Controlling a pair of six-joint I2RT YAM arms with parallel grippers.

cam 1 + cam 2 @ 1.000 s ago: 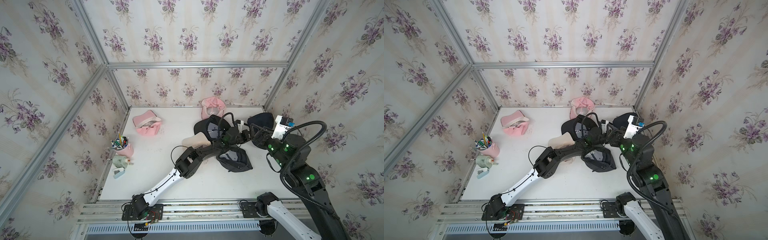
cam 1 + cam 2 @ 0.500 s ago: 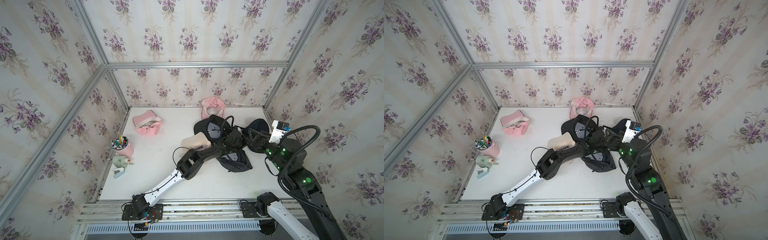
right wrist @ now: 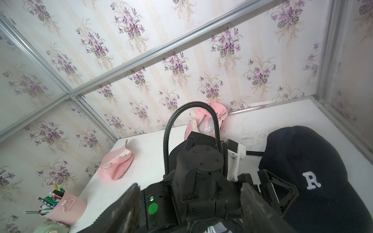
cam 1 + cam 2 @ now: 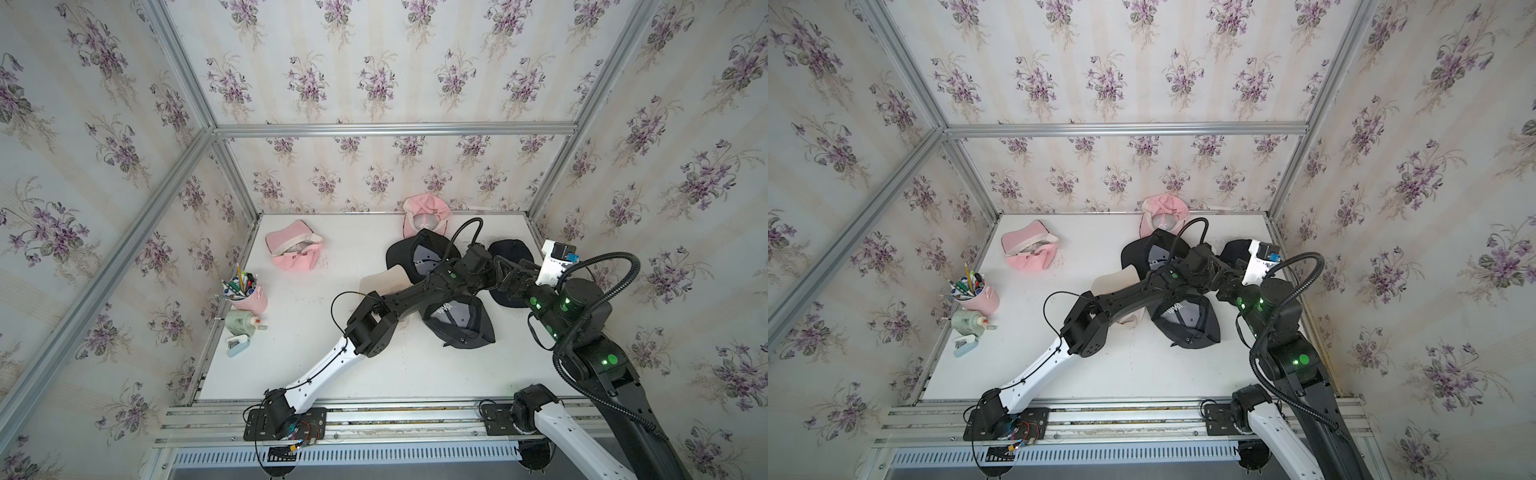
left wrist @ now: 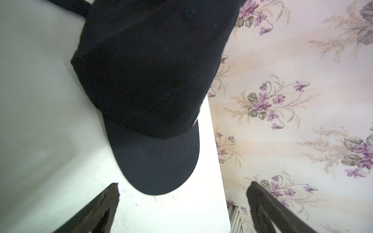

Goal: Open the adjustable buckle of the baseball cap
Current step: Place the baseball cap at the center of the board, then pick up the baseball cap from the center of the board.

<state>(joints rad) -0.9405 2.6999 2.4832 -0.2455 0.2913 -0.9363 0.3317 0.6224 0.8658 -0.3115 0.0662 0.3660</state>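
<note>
I find the navy baseball cap sitting crown up on the white counter, close to the right wall, partly shown in both top views. Its front carries 1 white letter R above the brim. A dark strap sticks out behind; I cannot tell whether the buckle is open.

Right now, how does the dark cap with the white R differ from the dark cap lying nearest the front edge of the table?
The cap with the R sits crown up, showing its outside; the front cap lies upside down, showing its grey lining. The cap with the R is close to the right edge of the table; the front cap lies nearer the middle. Both are dark baseball caps on it.
</note>
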